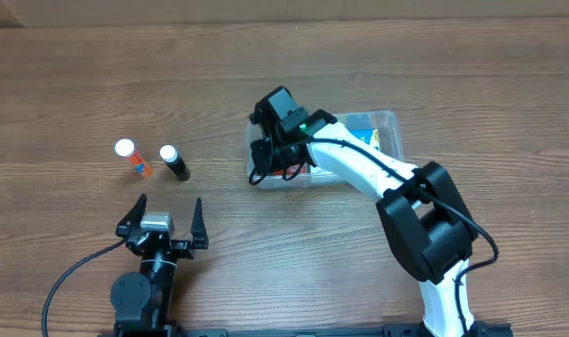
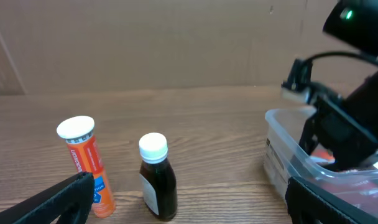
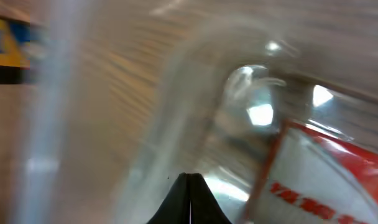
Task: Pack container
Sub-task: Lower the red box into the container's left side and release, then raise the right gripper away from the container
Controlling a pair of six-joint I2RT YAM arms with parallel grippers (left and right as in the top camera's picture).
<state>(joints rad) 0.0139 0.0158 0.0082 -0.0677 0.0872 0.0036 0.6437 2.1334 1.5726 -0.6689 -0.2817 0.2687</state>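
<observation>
Overhead, my right arm [image 1: 359, 167] reaches into the left end of the clear container [image 1: 389, 120] at the middle of the desk [image 1: 79, 75]. Only the blurred wrist view shows the right end effector [image 3: 189, 196] closed, tips together, beside a red-and-white box [image 3: 329, 177]. My left end effector [image 1: 165, 223] sits wide open by the near edge, with an orange tube [image 1: 135, 161] and dark bottle [image 1: 176, 166] just beyond it, well left of the container.

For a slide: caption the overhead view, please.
Right gripper dips into the clear container; open left gripper sits near an orange tube and a dark bottle.
</observation>
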